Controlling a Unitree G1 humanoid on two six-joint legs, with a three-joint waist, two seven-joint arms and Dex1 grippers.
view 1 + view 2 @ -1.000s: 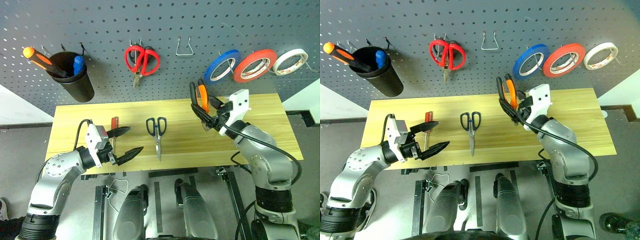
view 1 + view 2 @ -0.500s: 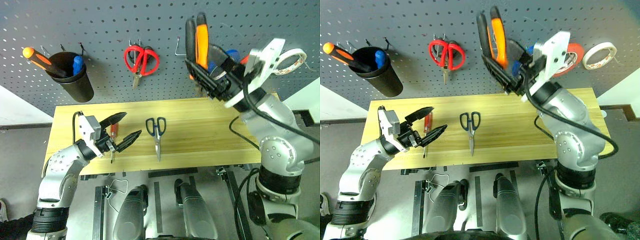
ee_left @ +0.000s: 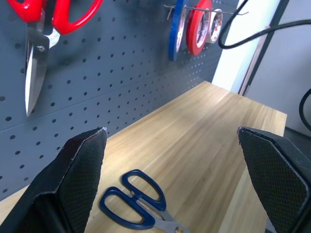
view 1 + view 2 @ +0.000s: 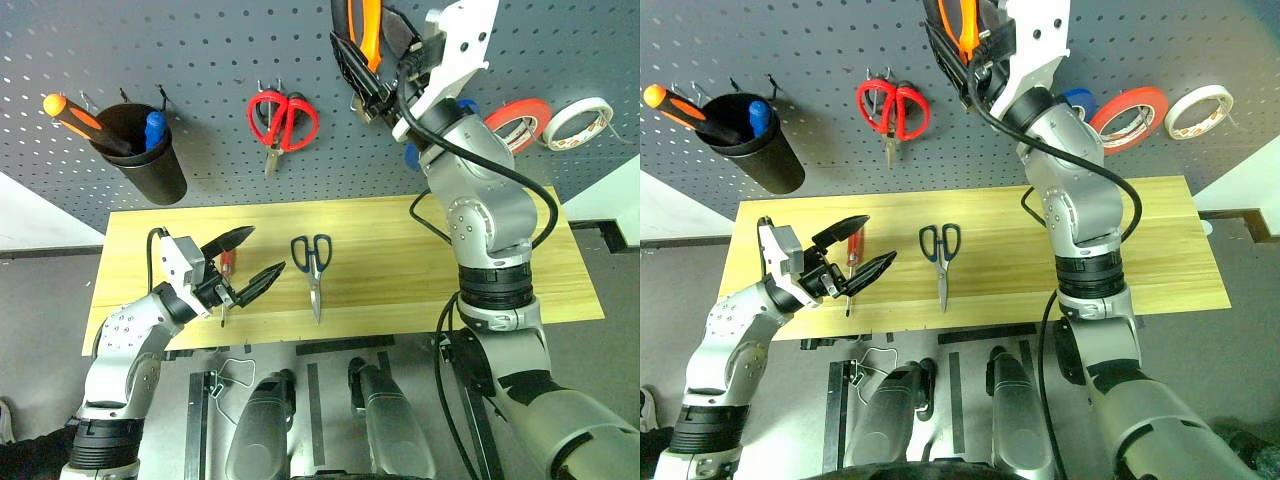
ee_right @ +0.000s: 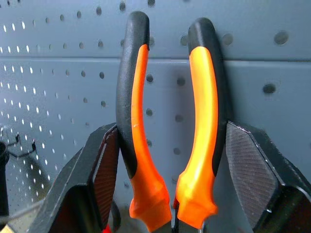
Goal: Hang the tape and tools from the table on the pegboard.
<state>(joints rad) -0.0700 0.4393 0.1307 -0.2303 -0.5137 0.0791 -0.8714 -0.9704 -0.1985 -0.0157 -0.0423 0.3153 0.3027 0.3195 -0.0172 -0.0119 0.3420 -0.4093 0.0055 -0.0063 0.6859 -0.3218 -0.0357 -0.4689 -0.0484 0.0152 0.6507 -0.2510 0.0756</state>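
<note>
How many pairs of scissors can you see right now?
2. The red-handled scissors hang on a hook on the dark grey pegboard. The steel scissors with dark blue handles lie flat on the light yellow wood-grain table. None look hidden.

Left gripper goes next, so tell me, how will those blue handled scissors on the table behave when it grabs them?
The blue-handled scissors lie flat on the table, so gripping them looks awkward. Steel blades suggest stiffness, some weight and slipperiness. The handles may pivot open when lifted.
</note>
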